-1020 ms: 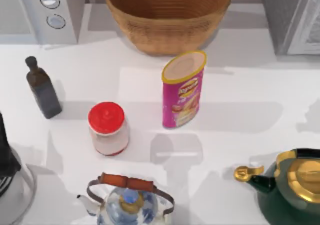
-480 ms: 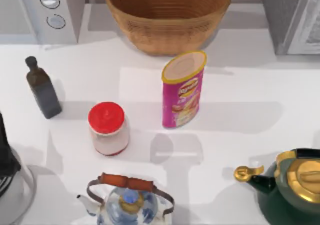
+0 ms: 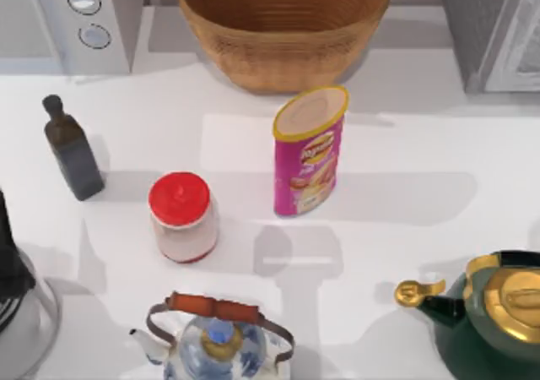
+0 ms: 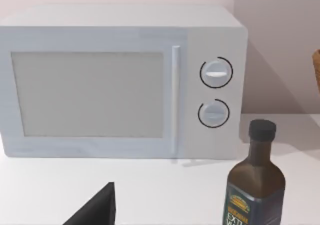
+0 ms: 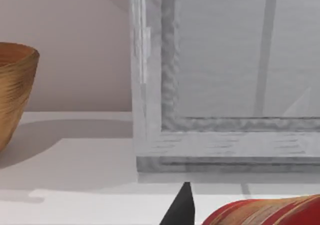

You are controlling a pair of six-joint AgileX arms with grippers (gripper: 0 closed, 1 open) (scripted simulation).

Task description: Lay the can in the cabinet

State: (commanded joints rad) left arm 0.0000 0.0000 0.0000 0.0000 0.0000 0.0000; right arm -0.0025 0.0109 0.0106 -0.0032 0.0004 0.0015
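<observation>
A pink chips canister stood upright near the middle of the table, its long axis vertical and its pale lid facing up, just in front of the wicker basket and to the right of the red-lidded jar. The cabinet sat at the far right corner, well apart from the canister, its framed door panel closed as far as the right wrist view let me judge. The red can was in the right claw, and its goal lay on the right side, so the right arm looked the better placed to place it. A dark finger tip of the right claw showed in the right wrist view, facing the cabinet, and one of the left claw in the left wrist view, facing the microwave and the dark bottle. The right claw held the red can, the left touched nothing, and I cannot tell how wide either stood.
</observation>
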